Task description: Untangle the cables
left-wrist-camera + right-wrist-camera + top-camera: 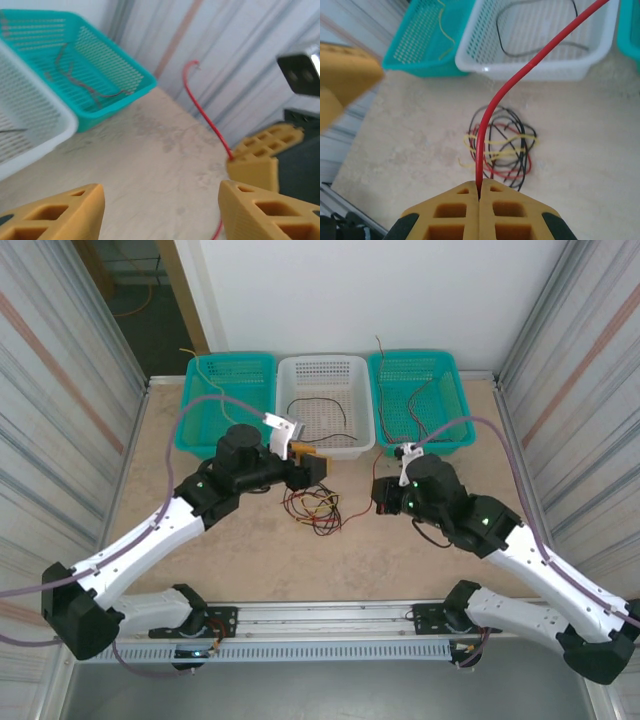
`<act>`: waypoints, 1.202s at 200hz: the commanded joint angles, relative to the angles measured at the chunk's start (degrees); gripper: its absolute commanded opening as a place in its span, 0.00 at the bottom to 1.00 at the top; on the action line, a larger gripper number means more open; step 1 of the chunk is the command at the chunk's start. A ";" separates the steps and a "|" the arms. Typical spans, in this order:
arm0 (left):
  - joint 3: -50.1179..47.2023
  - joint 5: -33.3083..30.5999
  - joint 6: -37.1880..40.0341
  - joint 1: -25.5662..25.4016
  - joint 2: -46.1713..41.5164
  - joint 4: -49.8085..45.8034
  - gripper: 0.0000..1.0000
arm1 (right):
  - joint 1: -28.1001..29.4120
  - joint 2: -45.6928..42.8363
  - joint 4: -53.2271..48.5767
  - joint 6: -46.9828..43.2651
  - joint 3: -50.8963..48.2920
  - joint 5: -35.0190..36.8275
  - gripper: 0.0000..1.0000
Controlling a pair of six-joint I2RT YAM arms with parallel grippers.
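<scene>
Right wrist view: the right gripper (pixel 480 192) has its two yellow fingers pressed tight together, and a red cable (pixel 479 160) is pinched between them. The red cable goes straight up from the fingers, then bends away toward the top right corner, passing in front of the white basket (pixel 570 67). Past the fingers, the other cables (pixel 502 145) lie in a messy little heap on the table (pixel 410 150), with red, black and yellow loops all mixed up. In the left wrist view, the left gripper (pixel 160 200) has its fingers (pixel 55 215) far apart, and nothing is between them, just bare table. From there you can see the red cable sticking up out of the right gripper's yellow fingers and curving high into the air. Behind it sits a teal basket (pixel 125 95) with thin dark wires (pixel 75 82) inside. In the top view, the heap of cables sits on the table between the two grippers, a little in front of the white basket.
</scene>
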 commanded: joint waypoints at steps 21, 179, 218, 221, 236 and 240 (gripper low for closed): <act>1.66 9.25 -1.00 -2.42 5.23 12.36 0.65 | -4.91 4.27 6.73 -7.94 10.43 -2.57 0.00; 2.88 3.09 -1.52 -4.48 5.50 13.15 0.00 | -15.37 11.10 16.13 -1.95 21.45 -17.61 0.30; 3.65 2.83 -1.57 -4.36 4.47 12.10 0.00 | -15.15 12.44 13.01 -1.32 20.47 -22.98 0.72; 3.70 2.89 -1.61 -4.24 4.42 12.10 0.00 | -15.13 12.44 13.05 -1.07 20.13 -23.38 0.72; 3.61 2.94 -1.46 -4.19 4.16 12.16 0.00 | -14.69 12.16 14.20 0.55 18.14 -25.11 0.71; 3.50 2.88 -1.39 -4.13 4.08 12.18 0.00 | -14.52 12.17 14.41 1.02 17.67 -25.25 0.70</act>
